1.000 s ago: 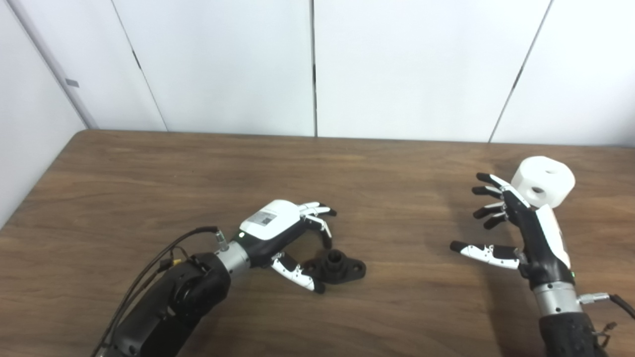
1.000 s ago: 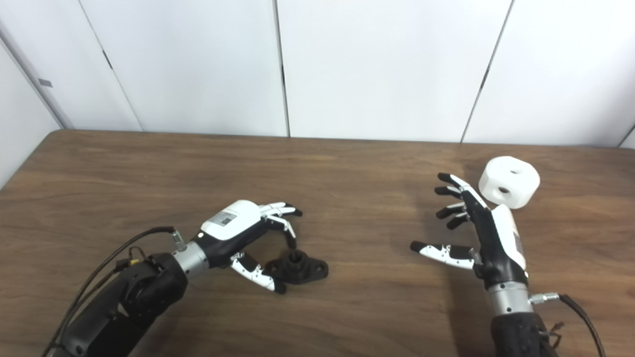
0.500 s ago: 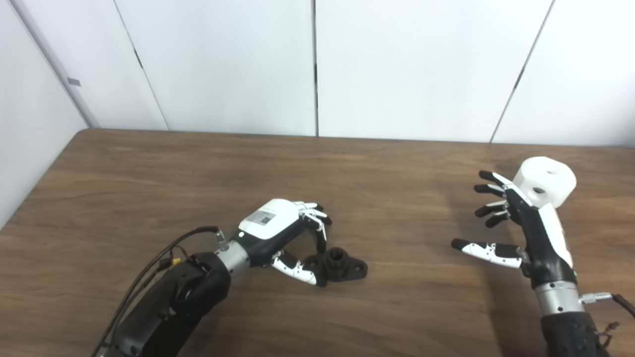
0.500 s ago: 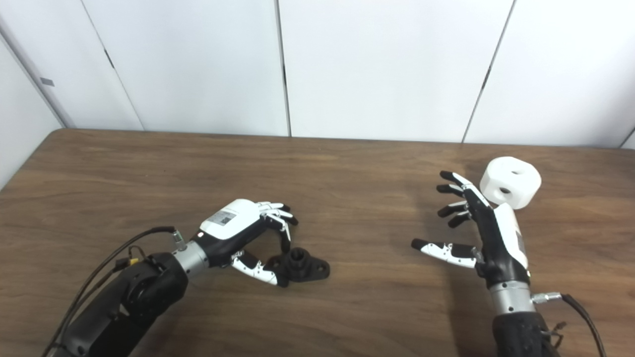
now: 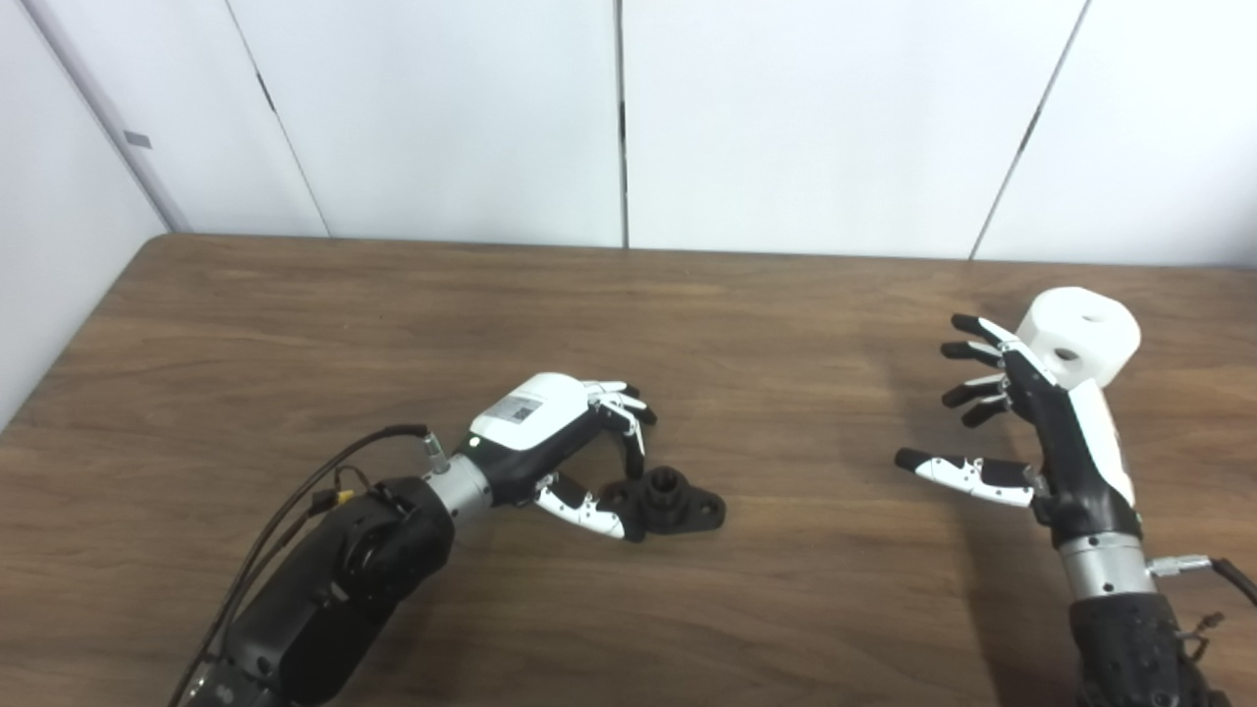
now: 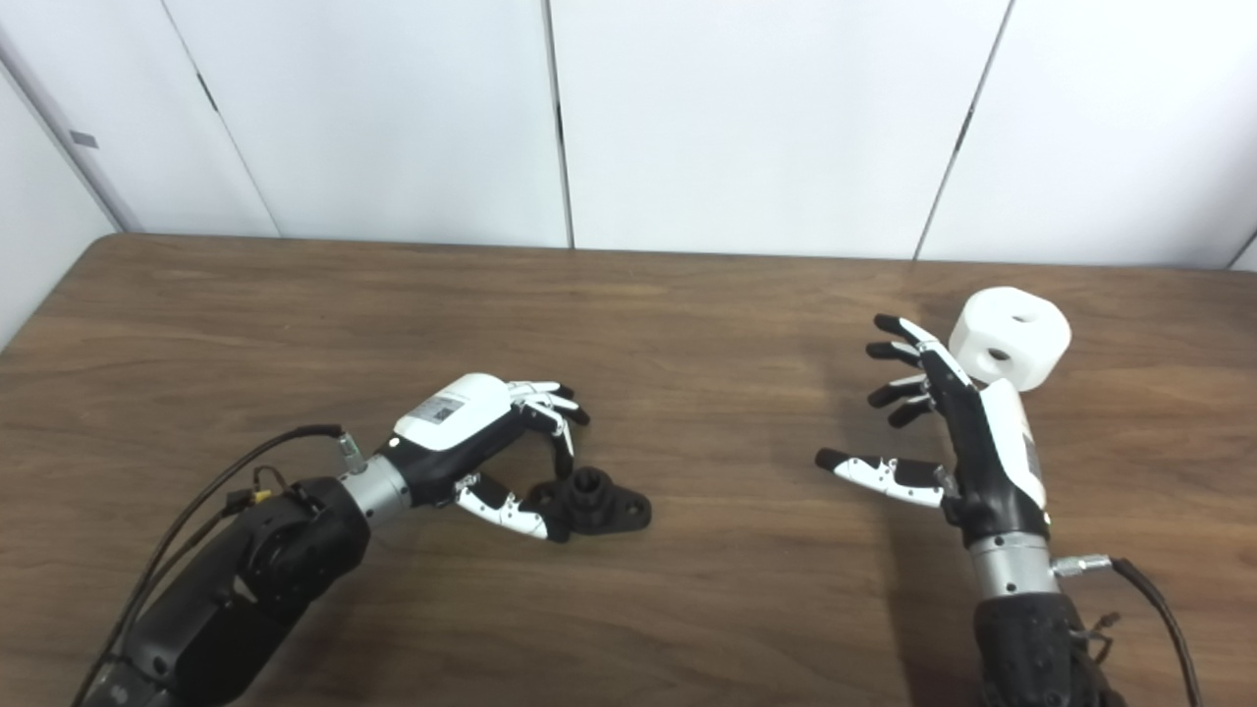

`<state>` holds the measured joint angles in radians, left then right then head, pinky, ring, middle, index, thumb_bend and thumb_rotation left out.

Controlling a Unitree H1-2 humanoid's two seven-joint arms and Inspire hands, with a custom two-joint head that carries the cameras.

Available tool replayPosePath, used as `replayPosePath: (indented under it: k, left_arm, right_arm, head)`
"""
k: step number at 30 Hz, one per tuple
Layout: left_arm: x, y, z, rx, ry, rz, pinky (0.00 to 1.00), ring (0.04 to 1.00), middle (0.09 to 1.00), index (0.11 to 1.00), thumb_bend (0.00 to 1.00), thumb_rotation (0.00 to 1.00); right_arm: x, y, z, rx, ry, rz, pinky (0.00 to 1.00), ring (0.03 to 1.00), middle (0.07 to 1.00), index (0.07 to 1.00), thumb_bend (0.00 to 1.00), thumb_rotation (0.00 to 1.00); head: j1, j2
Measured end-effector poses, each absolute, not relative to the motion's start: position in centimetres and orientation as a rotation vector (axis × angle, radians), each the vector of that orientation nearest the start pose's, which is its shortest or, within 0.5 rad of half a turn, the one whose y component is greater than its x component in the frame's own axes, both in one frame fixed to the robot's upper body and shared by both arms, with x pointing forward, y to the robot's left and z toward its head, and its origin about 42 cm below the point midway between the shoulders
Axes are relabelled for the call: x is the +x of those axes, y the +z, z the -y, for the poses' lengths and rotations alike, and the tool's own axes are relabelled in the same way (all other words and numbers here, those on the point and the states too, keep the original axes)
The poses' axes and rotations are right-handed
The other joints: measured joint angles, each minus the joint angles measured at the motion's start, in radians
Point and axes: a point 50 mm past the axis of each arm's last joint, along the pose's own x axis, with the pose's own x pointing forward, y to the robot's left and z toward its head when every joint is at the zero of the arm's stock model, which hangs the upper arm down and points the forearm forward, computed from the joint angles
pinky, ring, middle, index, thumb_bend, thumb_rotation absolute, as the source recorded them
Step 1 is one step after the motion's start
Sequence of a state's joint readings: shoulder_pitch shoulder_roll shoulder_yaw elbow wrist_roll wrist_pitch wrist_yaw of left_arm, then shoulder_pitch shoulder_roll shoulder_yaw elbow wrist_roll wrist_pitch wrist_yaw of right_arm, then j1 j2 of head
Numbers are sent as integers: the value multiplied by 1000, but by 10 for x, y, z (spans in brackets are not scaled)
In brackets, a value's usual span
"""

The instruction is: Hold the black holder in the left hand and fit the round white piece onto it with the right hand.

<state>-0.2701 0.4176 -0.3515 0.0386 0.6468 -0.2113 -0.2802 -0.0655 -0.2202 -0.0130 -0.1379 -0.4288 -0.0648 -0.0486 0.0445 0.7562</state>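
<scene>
The black holder [image 5: 680,507], a small flanged piece with a round stub on top, lies flat on the wooden table [image 5: 373,314] left of centre. My left hand [image 5: 555,437] curls over its left end, thumb and fingertips pinching that end; the holder still rests on the wood. The round white piece [image 5: 1088,334], a thick disc with holes in its top and side, sits at the far right. My right hand [image 5: 1046,432] stands just left of and in front of it, palm facing left, fingers spread, thumb out, holding nothing. The base of its fingers overlaps the piece's edge in view; contact is unclear.
White wall panels [image 5: 786,118] rise behind the table's far edge. The left table edge [image 5: 59,363] runs diagonally beside a wall. Cables [image 5: 324,491] trail from my left wrist, and another [image 6: 1144,589] from my right wrist.
My left hand's fingers and thumb have closed from a loose arch onto the holder's left end. The right hand has barely moved. The whole picture shifted upward, so the camera tilted.
</scene>
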Motion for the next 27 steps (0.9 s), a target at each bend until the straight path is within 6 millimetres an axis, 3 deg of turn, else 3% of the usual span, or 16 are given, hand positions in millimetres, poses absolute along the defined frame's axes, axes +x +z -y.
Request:
replayPosePath:
  k: [10,12,13,14,15,17,18,20,23,27]
  left_arm:
    - [344,149,-225,1146,-666,327,868,907,829,479,524,67]
    - [344,149,-228,1151,-671,335,864,904,828,480,524,66]
    - [344,149,-229,1154,-672,337,864,904,828,480,524,66]
    - [344,149,-231,1154,-674,339,860,900,826,480,524,65]
    - [344,148,-232,1153,-676,341,857,897,823,480,525,64]
    - [345,148,-236,1143,-675,350,845,888,814,480,524,61]
    - [345,148,-237,1138,-673,353,836,881,808,480,524,59]
    - [345,146,-242,1123,-669,365,814,868,799,480,524,56]
    - [346,147,-246,1118,-665,372,799,859,794,480,523,53]
    - [345,148,-251,1117,-673,378,787,849,787,481,523,51]
  right_arm:
    - [301,168,272,-659,-60,292,459,592,765,836,634,106]
    - [301,177,272,-706,-56,306,472,608,765,826,658,132]
    - [303,183,271,-751,-51,319,487,616,770,823,668,162]
    - [305,190,272,-810,-38,331,491,626,778,824,678,187]
    - [308,198,273,-872,-27,339,496,640,787,824,686,203]
    - [315,215,277,-1003,-13,348,540,715,828,833,689,233]
    - [319,223,279,-1062,-12,344,575,740,839,834,694,229]
    - [328,237,280,-1158,-16,335,607,767,847,828,728,219]
    - [340,252,282,-1312,-23,307,639,811,870,829,763,267]
    - [356,278,288,-1501,-81,257,733,908,918,832,811,317]
  head:
    - [-71,-21]
    - [-176,-44]
    - [-176,-44]
    - [-274,-58]
    - [-275,-58]
    - [-383,-95]
    - [-383,-95]
    - [-452,-124]
    - [-491,-143]
    - [-584,-199]
